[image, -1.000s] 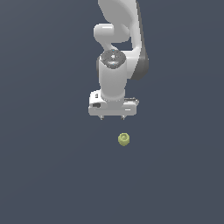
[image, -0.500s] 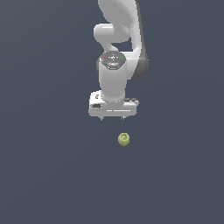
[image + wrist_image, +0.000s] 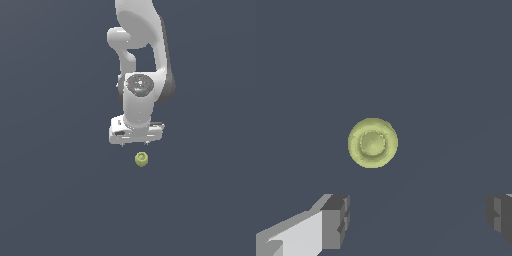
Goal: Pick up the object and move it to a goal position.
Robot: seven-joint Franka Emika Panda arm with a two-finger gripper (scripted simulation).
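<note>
Your claw (image 3: 136,144) is spread wide and holds nothing. In the wrist view you see one dark finger pad (image 3: 336,220) and the other finger (image 3: 500,216) well apart, with bare surface between them. That wide gap makes sense for this stage: the object (image 3: 141,159) is narrower than the claw, so spread fingers leave room on both sides for a descent.

In the exterior view, the claw sits near the middle of the picture, slightly to the exterior view's left of the object, which lies at about 6 o'clock from it, just below and apart. No contact yet. The wrist view shows the object (image 3: 373,143) end-on, a round yellow-green lump with a ringed face, standing clear of both fingers and not yet between them. I'd judge the claw to be over the approach line but not centred; you would want the lump midway between the pads before closing. Its rounded, ridged body suggests it could roll or twist if one pad touches first.

The arm (image 3: 142,55) rises from the claw toward 12 o'clock, wrist pointed straight down, which suits a top grasp.

The bench (image 3: 55,190) is a flat, even slate-blue plane with no edges, marks or texture visible in either view. No goal marker shows in either picture, so you cannot tell from here where the object must go. Nothing of a room is visible beyond that surface.
</note>
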